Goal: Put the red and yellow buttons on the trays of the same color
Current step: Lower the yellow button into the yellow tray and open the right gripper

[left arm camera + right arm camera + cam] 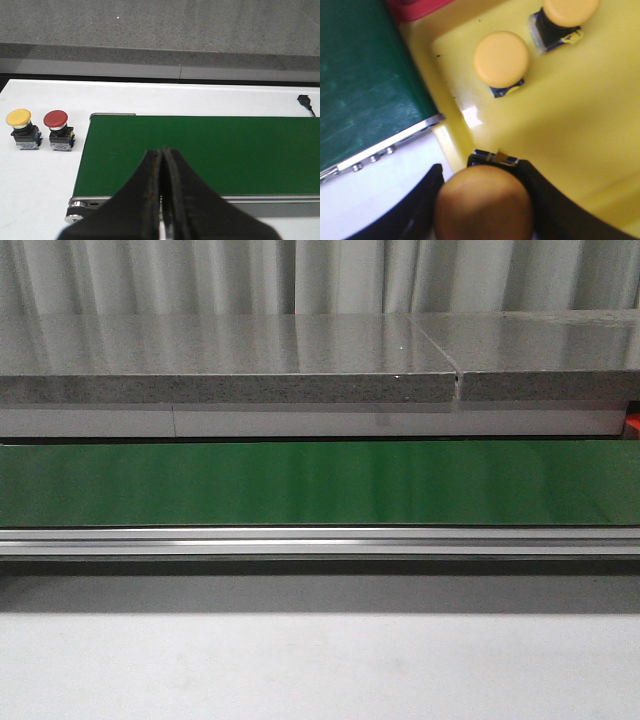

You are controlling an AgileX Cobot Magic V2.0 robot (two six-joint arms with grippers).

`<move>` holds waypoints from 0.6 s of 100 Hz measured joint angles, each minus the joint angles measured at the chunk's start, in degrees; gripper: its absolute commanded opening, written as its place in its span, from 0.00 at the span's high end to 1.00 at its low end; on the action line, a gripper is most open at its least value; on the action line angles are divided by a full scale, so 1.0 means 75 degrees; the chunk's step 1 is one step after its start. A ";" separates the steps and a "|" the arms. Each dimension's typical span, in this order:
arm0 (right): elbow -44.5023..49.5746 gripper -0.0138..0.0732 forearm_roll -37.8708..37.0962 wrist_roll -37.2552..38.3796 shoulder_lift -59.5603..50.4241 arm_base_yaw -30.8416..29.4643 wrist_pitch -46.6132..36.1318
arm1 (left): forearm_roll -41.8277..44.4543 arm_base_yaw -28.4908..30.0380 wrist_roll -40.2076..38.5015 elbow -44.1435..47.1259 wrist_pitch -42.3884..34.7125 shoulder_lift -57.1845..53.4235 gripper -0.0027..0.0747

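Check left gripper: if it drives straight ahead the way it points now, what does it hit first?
Probably the green conveyor belt. The left gripper, shut and empty, aims over it. The yellow button and red button sit off to the side, outside that line. Height above the belt is unclear.
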 measured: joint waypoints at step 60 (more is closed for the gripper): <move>0.0371 0.75 -0.0202 0.0327 0.1625 -0.0256 -0.1167 | 0.0000 0.0000 0.0000 0.0000 0.0000 0.0000 0.99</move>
